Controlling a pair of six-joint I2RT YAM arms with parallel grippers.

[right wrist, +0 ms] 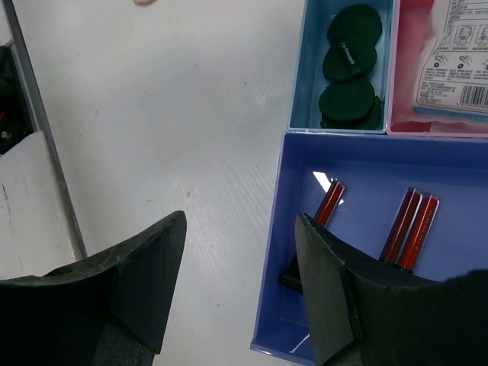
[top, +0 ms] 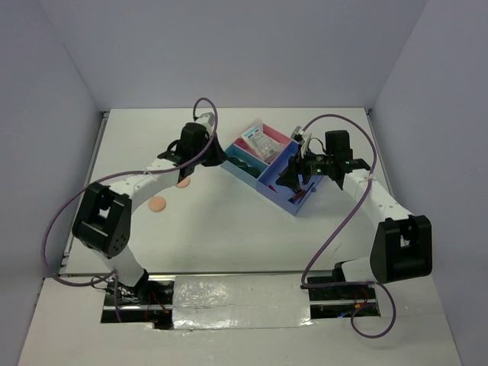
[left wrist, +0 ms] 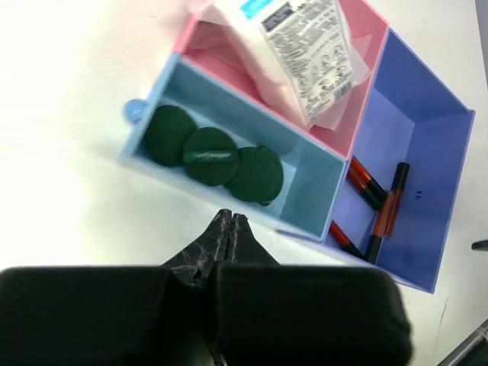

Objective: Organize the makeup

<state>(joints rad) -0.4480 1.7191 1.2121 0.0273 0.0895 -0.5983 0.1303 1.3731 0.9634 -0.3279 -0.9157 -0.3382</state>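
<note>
The tray point(top: 255, 185) sits at the back centre. Three dark green discs point(left wrist: 210, 155) lie in its light-blue compartment, the white blue-printed packets point(left wrist: 309, 46) in the pink one, and red-and-black sticks point(left wrist: 385, 210) in the big blue one. Two peach discs point(top: 157, 204) lie on the table by the left arm. My left gripper point(left wrist: 230, 217) is shut and empty, just outside the light-blue compartment's wall. My right gripper point(right wrist: 240, 219) is open and empty. It hovers high above the blue compartment.
A metal rail point(right wrist: 46, 152) runs along the table's left edge. Grey walls enclose the table on three sides. Purple cables point(top: 206, 103) loop over both arms. Bare white table point(top: 229, 229) lies in front of the tray.
</note>
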